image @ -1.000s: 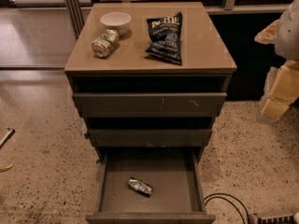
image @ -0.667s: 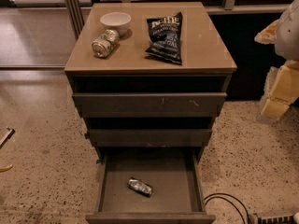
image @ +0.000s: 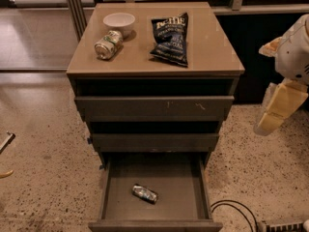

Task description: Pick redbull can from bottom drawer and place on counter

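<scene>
Redbull can (image: 145,193) is lying on its side in the pulled-out bottom drawer (image: 175,181), near the front. The gripper (image: 275,112) hangs right of the cabinet, well apart from the can, and it's open. The counter (image: 212,52) has a white bowl (image: 119,21), a green-and-white can (image: 108,44) and a chip bag (image: 170,38).
</scene>
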Robot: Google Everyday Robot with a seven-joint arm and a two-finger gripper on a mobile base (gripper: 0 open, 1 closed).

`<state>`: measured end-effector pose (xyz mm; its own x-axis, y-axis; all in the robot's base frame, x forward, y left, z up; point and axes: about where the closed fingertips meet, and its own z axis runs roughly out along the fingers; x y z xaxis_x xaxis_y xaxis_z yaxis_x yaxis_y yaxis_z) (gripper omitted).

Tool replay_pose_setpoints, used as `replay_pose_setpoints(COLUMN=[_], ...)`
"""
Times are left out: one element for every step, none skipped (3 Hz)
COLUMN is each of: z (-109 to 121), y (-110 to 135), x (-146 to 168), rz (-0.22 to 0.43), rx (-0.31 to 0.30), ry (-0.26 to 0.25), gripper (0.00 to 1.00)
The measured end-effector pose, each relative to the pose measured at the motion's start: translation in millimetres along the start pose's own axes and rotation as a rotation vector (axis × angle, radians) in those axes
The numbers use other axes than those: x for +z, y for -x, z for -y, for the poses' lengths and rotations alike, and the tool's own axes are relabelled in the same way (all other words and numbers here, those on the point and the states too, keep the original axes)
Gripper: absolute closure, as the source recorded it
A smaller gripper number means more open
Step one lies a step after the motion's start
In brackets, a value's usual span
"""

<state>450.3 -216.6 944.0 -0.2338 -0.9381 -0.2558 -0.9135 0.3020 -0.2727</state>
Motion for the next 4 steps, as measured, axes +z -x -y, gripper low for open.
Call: replay_pose_setpoints(z=[-2, -12, -35, -65], y=[-5, -5, 4, 10], x=[34, 66, 103, 152], rz=[0.023, 0.056, 0.1, 0.148], rx=[0.014, 0.014, -0.012, -0.021], ry=[-0.008, 0.0, 0.019, 0.042], gripper=[0.0, 0.0, 0.0, 0.0])
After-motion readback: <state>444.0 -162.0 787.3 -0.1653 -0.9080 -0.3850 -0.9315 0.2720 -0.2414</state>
